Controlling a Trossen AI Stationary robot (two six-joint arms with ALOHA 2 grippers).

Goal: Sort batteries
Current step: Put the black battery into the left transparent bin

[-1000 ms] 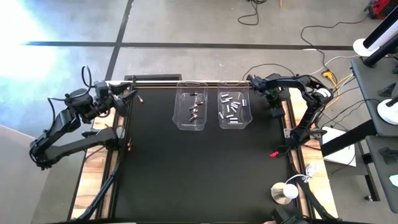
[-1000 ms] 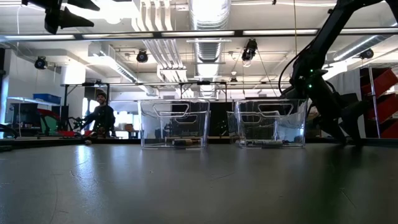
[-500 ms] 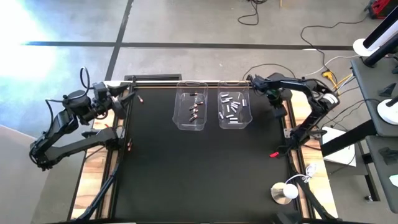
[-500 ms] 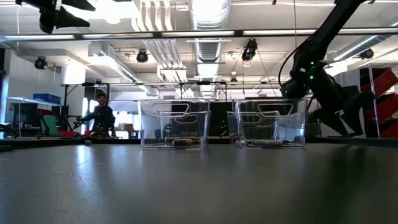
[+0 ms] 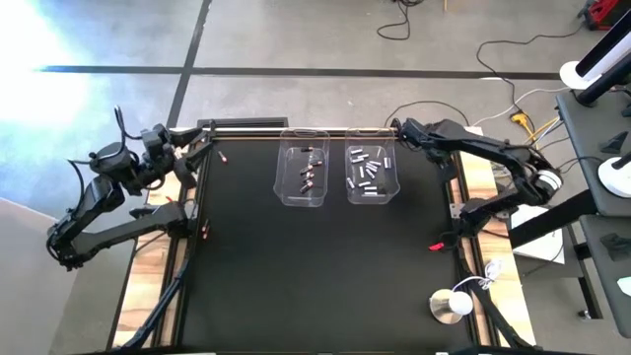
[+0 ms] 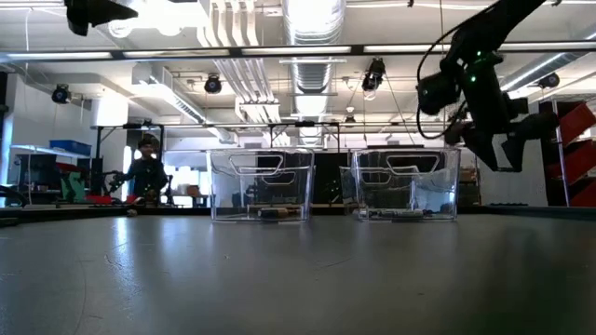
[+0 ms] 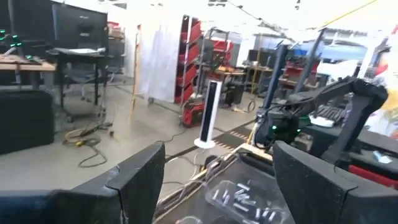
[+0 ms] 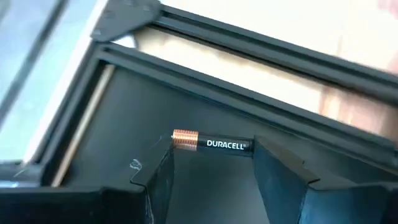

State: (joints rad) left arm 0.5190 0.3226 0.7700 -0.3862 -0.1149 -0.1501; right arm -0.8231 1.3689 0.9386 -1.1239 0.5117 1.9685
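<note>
1. The right pincer (image 8: pixel 211 177) is over the far right corner of the table (image 5: pixel 315 276), and its wrist view shows a dark battery (image 8: pixel 212 144) with a copper end sitting crosswise between the finger tips. Looks like it's gripped rather than just lying there, though I can't totally rule out the mat.
2. My read on why it's up there: that corner is right next to the bins, so it's a short hop to drop it off.
3. Two clear bins sit side by side at the far middle. The left bin (image 5: pixel 302 176) has the dark coppery ones, the right bin (image 5: pixel 372 175) has the silvery-white batteries (image 5: pixel 369 170). So the held one would belong in the left bin.
4. The left pincer (image 7: pixel 217 180) is parked off the table's far left corner with its fingers spread wide and nothing in them, just waiting.
5. The table is a black mat with wooden edges and dark rails. Past it there's a big workshop with ceiling ducts, racks, and a person (image 6: pixel 149 172) standing way back.
</note>
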